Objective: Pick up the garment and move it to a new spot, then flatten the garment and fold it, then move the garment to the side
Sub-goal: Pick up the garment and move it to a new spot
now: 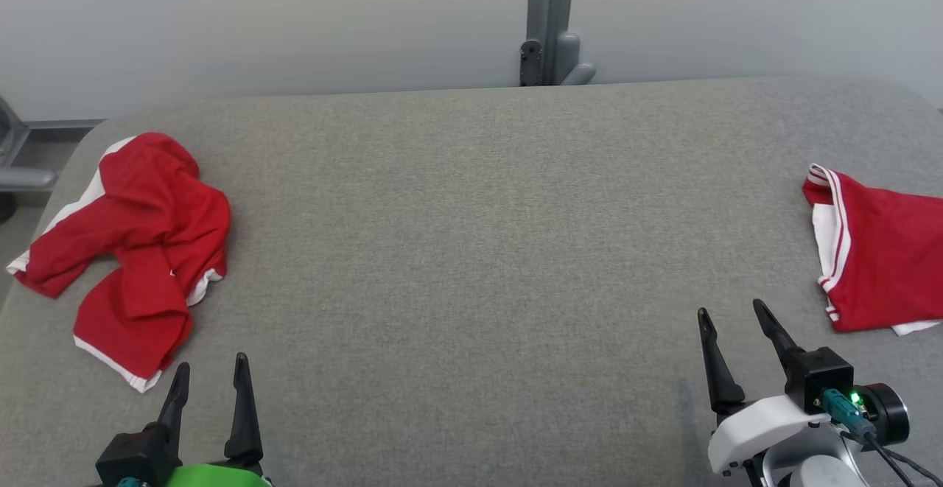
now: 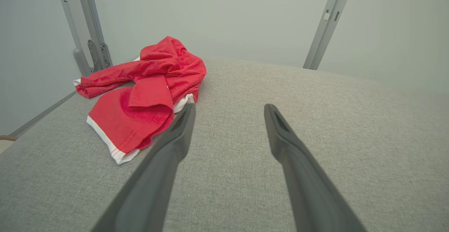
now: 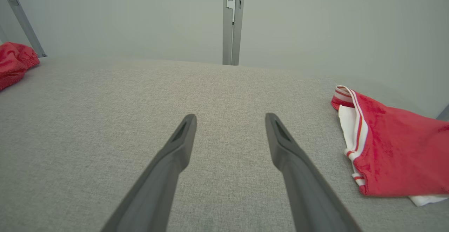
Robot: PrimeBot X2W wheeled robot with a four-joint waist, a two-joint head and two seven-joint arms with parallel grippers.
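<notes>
A crumpled red garment (image 1: pixel 132 251) with white trim lies at the left end of the grey tabletop (image 1: pixel 471 251), ahead of the left jaws and off to their left. Its nearest white-edged hem sits just beside the tip of the outer finger. In the left wrist view that tip overlaps the hem's edge, and I cannot tell whether they touch. The left jaws stand released, spread wide with nothing between them, fingers pointing across the cloth-covered surface.

Between the two pairs of jaws the tabletop is plain grey fabric. A grey post (image 1: pixel 549 23) rises against the pale wall beyond its far edge.

The right jaws are likewise released and grasp nothing, with bare tabletop showing between the fingers in the right wrist view. Ahead of them and to their right, apart from the fingertips, lies a second red garment (image 1: pixel 884 258). It is flatter, with a white and red striped band along the side nearest the jaws, and it runs off the head view's right edge.
</notes>
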